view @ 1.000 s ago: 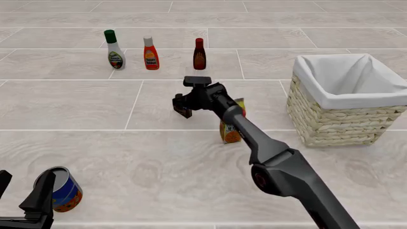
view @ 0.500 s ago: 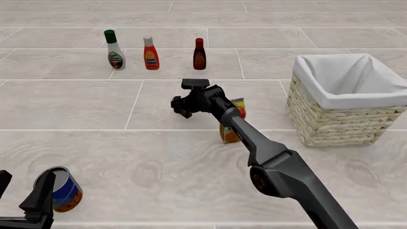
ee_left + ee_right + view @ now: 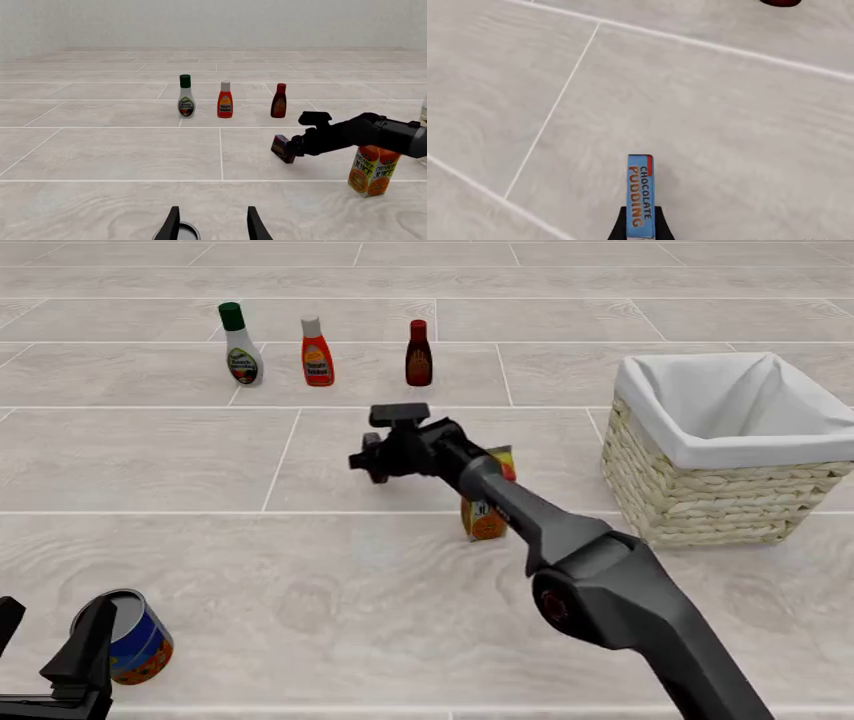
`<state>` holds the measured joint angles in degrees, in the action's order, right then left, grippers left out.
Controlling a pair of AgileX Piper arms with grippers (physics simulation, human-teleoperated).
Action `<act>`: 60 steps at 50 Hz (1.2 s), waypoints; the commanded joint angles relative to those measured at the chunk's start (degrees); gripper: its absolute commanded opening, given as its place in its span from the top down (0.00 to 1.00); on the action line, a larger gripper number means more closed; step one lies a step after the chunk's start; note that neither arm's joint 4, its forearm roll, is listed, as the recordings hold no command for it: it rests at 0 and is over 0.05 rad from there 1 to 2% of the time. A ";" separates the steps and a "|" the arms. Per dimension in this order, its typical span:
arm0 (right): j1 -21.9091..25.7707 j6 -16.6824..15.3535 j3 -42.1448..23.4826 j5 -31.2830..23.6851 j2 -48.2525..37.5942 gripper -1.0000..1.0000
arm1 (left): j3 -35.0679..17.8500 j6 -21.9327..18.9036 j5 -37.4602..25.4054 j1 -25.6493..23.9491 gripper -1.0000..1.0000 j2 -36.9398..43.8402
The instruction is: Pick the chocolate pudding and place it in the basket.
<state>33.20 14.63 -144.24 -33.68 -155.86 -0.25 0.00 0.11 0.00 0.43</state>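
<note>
Matte charcoal-grey right arm [image 3: 601, 590] of smooth rounded segments, a round red-ringed joint cap near the elbow; slim black left gripper [image 3: 212, 224] fingers.

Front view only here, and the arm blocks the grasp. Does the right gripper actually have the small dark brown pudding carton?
Observer: Yes. The right wrist view shows the right gripper shut on the small dark brown chocolate pudding carton, with its blue lettered edge facing the camera.
Operator: Off the floor?
Observer: In the left wrist view the carton hangs tilted and looks clear of the pale grey tiles.
Operator: Touching the juice?
Observer: No. The left wrist view shows a gap between it and the tall orange juice carton.
</note>
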 commanded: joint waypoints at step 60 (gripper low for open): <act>10.83 -2.57 52.16 18.74 44.22 1.00 | 0.00 0.00 0.00 0.00 0.00 0.00</act>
<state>43.34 12.24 -94.51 -14.34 -116.61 -0.25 0.00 0.11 0.00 0.43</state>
